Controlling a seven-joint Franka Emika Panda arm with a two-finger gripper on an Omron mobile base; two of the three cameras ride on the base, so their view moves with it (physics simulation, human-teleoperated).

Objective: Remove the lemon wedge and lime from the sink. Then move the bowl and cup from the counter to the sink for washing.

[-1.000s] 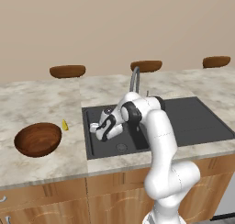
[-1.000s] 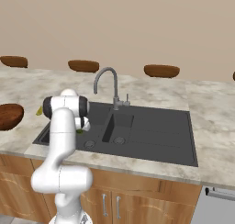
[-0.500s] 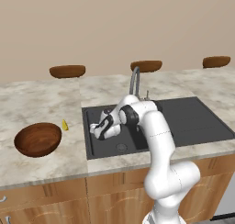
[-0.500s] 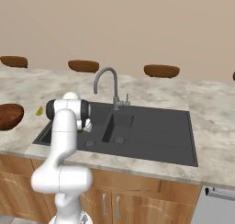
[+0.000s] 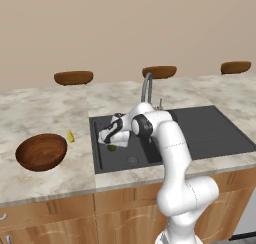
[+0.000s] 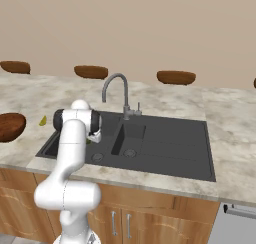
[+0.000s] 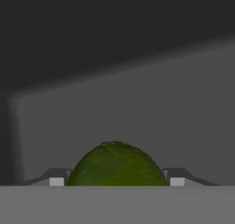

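1. Lime is what's being dealt with right now. It sits low centre in the hand view, right between the two finger tips, and in the left base view it's a small green blob under the gripper, down in the left basin of the sink, centre-left of the frame.
2. Lemon wedge looks to be out already, lying on the bench just right of the wooden bowl, left side of the frame. So I'd call this the second half of the "clear the sink" step.
3. Gripper state: the jaws sit either side of the lime with the tips right at its flanks, but I honestly can't tell whether they've actually pinched it yet or are just bracketing it. No visible gap, no clear contact either.
4. Next move, I reckon: get a firm squeeze on it, since a round fruit could roll or pop out, then lift straight up clear of the basin wall and carry it over to the bench.
5. Hard to see stuff: the bottom half of the lime is cut off in the hand view, and in the right base view the arm covers most of it, leaving a sliver of green.
6. Can't make out the cup anywhere.
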